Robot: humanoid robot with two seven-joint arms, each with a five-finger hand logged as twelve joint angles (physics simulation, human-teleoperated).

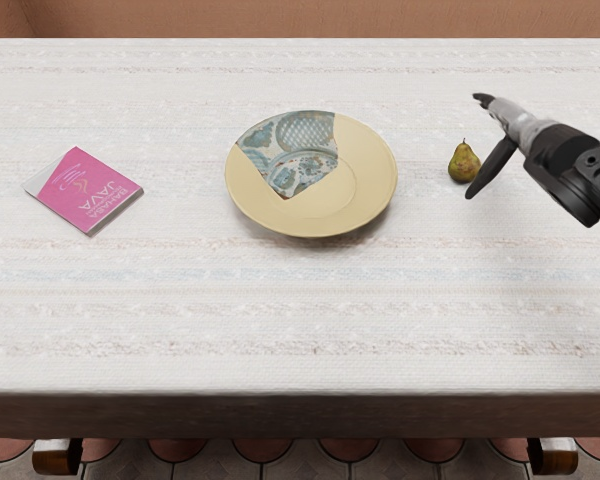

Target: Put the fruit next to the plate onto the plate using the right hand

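A small green-yellow pear stands upright on the table, to the right of the plate. The plate is round and cream with a blue-grey patterned patch on its upper left. My right hand comes in from the right edge, just right of the pear, close beside it but apart. Its dark fingers are spread, one pointing up-left above the pear and one hanging down beside it. It holds nothing. The left arm does not show.
A pink book lies on the left side of the table. The table has a pale woven cloth, and its front edge runs along the bottom of the view.
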